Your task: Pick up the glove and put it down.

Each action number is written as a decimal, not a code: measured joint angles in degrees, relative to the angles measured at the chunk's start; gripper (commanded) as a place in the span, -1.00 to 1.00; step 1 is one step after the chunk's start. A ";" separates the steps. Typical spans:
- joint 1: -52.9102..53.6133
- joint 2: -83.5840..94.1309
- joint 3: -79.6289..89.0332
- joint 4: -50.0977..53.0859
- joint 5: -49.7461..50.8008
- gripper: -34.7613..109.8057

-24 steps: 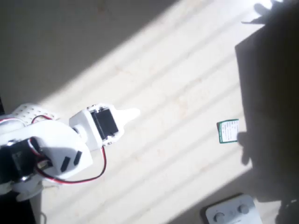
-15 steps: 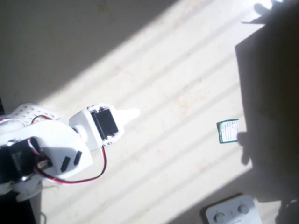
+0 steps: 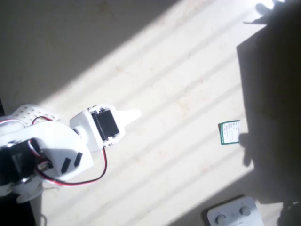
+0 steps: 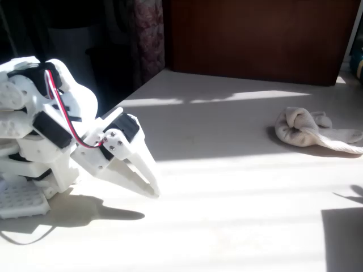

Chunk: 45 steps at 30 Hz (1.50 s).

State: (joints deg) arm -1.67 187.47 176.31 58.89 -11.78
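jaws clenched, empty, tips near worktop, left in fixed view | glove crumpled far right on worktop, well apart from arm | overhead: green card right, white device near-right edge | path between bare

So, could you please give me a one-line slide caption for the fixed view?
White arm's hand shut and low over the sunlit table, apart from the crumpled glove.

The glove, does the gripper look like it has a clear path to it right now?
Probably yes: in the fixed view only bare table lies between the gripper and the glove, though the glove sits well apart.
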 measured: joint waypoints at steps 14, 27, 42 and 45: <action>0.00 0.00 0.00 0.00 0.00 -0.52; -0.18 0.00 0.00 0.00 0.00 -0.52; -0.18 -0.70 -6.68 0.00 0.00 -0.52; -0.18 -4.48 -10.46 0.00 0.00 -0.52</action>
State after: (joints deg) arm -1.85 182.99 165.85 58.89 -11.78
